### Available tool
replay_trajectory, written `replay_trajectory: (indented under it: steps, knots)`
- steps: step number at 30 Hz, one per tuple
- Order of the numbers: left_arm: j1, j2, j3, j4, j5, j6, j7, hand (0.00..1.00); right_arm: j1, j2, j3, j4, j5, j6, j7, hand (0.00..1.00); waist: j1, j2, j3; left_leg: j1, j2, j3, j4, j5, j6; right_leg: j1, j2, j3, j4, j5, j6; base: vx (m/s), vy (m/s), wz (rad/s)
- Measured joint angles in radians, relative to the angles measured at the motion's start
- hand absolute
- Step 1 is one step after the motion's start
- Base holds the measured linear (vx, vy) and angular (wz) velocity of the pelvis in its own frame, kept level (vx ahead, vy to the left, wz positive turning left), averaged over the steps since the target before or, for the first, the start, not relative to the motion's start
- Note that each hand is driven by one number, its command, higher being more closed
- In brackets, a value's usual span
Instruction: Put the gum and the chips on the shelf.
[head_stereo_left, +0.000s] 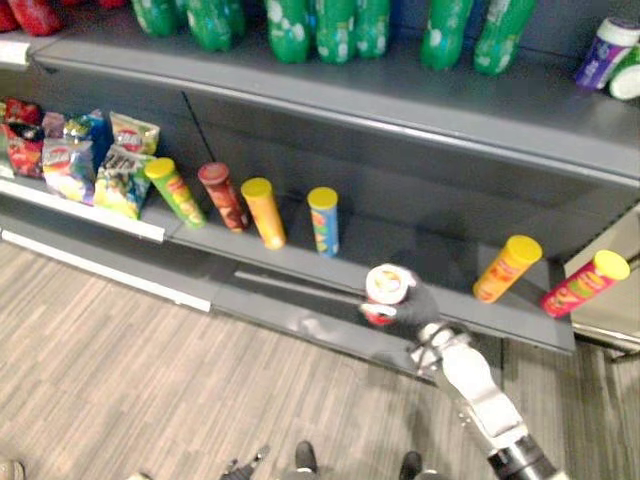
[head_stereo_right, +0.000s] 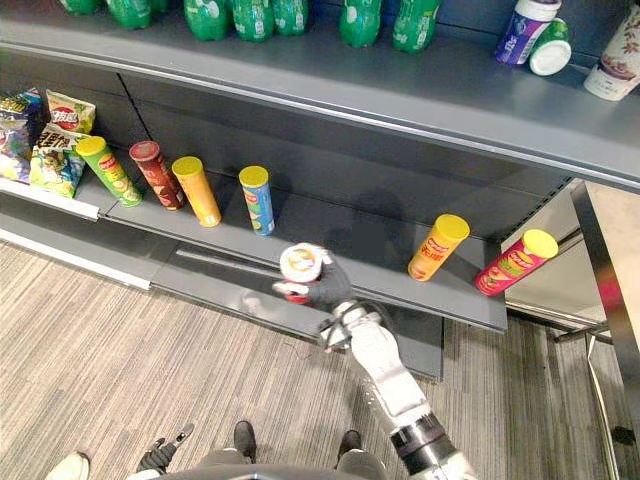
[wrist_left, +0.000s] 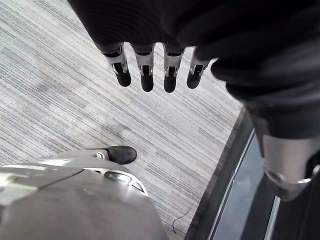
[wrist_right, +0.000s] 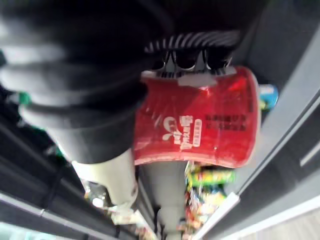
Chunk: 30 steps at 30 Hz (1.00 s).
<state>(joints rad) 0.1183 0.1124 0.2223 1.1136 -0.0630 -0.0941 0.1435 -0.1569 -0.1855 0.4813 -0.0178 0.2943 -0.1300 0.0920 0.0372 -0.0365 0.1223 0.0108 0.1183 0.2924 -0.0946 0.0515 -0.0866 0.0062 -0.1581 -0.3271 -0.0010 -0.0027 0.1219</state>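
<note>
Before the lower shelf (head_stereo_left: 400, 240), a red can (head_stereo_left: 386, 288) with a white lid is held lid-up in the right hand (head_stereo_left: 420, 306). In the right wrist view its fingers (wrist_right: 185, 56) are seen curled round the can's body. The can is kept over the shelf's front edge, between two groups of other cans (head_stereo_left: 264, 212) standing on that shelf: four to the left, two to the right. Bags (head_stereo_left: 100, 165) are stacked at the far left. Green bottles (head_stereo_right: 360, 20) are lined along the upper shelf (head_stereo_right: 450, 90), and jars (head_stereo_right: 527, 32) are set at its right end. The left hand (wrist_left: 146, 70) is hung over the striped floor (wrist_left: 60, 100), fingers straight, with nothing held. Which item is the gum cannot be told.
</note>
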Motion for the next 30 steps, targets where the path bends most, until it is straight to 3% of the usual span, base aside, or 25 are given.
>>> replay_trajectory:
  steps: [5, 12, 20, 30]
  knots:
    - [-0.006, 0.002, -0.007, 0.006, 0.000, 0.012, 0.000, 0.00, -0.148, 0.033, 0.152, -0.006, 0.099, 0.023, 0.034, 1.00, 0.024, -0.005, -0.030, 0.000, 0.001, -0.008, 0.000, 0.009, 0.008, 0.014, 0.005, -0.005, -0.018, 0.017, -0.007, -0.02, -0.005, 0.05]
    - [-0.004, 0.011, -0.005, 0.038, 0.003, 0.049, -0.002, 0.00, -0.398, 0.052, 0.155, -0.007, 0.145, 0.038, 0.008, 1.00, 0.031, -0.017, -0.039, 0.008, 0.010, -0.020, -0.006, 0.016, 0.008, 0.022, 0.017, -0.004, -0.020, 0.027, -0.014, -0.07, -0.007, 0.00]
    - [0.003, 0.015, 0.003, 0.030, 0.006, 0.060, -0.002, 0.00, -0.678, -0.022, -0.060, 0.098, 0.145, 0.038, -0.106, 1.00, 0.034, -0.030, -0.048, 0.010, 0.024, 0.001, -0.007, 0.033, 0.006, 0.011, 0.031, 0.011, -0.023, 0.031, -0.028, -0.04, -0.011, -0.07]
    - [0.004, 0.023, -0.012, 0.026, 0.006, 0.060, -0.012, 0.00, -0.987, -0.249, -0.255, 0.396, 0.142, 0.041, -0.249, 1.00, 0.034, -0.040, -0.054, 0.011, 0.043, 0.027, -0.007, 0.047, 0.002, 0.002, 0.054, 0.039, -0.044, 0.057, -0.038, 0.03, -0.019, -0.11]
